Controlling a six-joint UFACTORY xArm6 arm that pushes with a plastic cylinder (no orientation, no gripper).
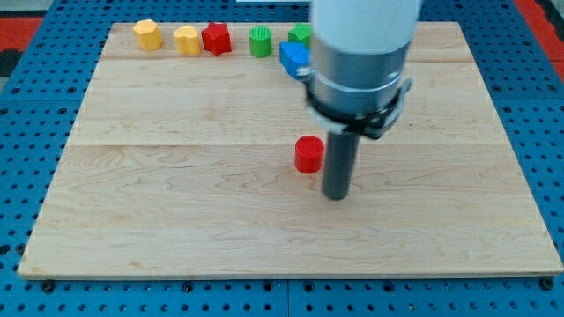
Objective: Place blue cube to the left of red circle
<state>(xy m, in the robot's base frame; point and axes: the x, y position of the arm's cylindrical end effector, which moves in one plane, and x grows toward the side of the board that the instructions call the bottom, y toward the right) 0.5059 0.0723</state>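
Beside red cylinder, view's right: my tip, no hand; blue cube well apart.

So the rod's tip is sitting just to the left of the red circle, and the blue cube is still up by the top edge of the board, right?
Not quite. In the camera view my tip sits just to the right of the red circle, slightly below it, not to its left. The rest holds: the blue cube is up by the board's top edge.

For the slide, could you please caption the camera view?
My tip rests right of the red circle; the blue cube waits near the view's top.
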